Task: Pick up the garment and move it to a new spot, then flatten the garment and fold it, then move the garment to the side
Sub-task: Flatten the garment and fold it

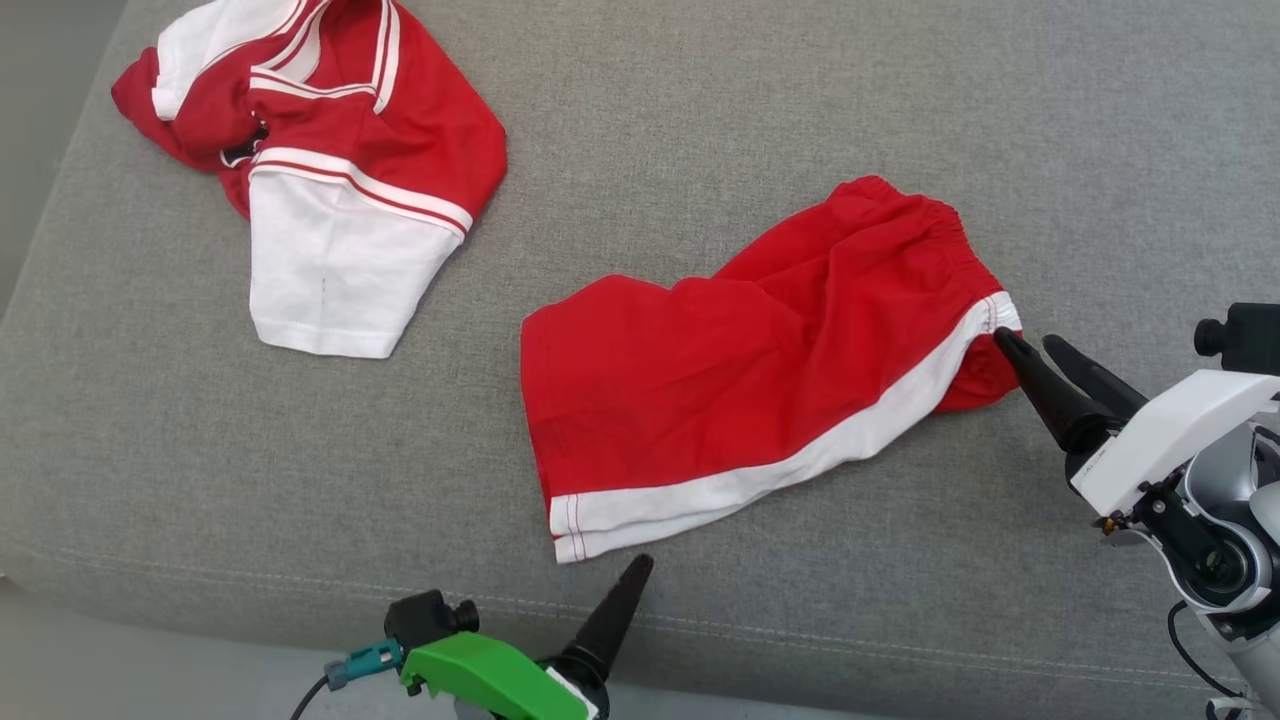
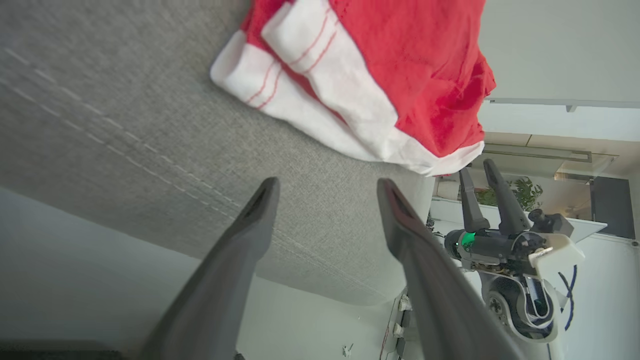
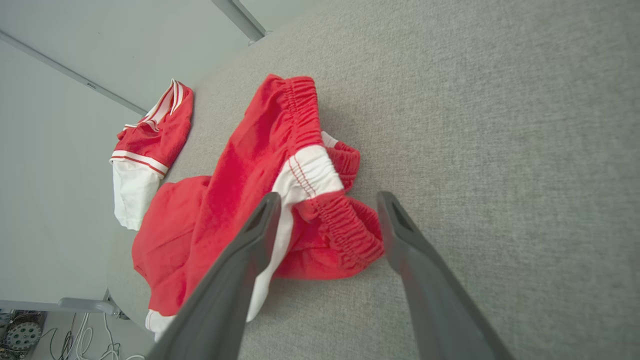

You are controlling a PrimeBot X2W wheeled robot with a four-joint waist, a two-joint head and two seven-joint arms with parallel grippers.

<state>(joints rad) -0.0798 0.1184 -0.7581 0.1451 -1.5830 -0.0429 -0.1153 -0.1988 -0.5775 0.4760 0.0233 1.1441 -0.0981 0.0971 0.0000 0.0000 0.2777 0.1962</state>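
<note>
Seems between move and flattening, with red shorts (image 1: 760,370) creased at centre of grey cushion (image 1: 800,100), left gripper (image 2: 327,185) agape and empty at their 6 o'clock, right gripper (image 1: 1025,340) agape at 3 o'clock by the waistband (image 1: 940,215); next calls for regripping corners, pulling taut.

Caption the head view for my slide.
Red shorts on grey cushion, left gripper and right gripper open at either end, shirt beyond.

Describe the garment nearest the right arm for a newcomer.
On the grey woven fabric cushion, look right of centre. There lie red cloth shorts with a white band along one edge. Unlike the crumpled red-and-white shirt at upper left, they have a gathered elastic waistband.
</note>
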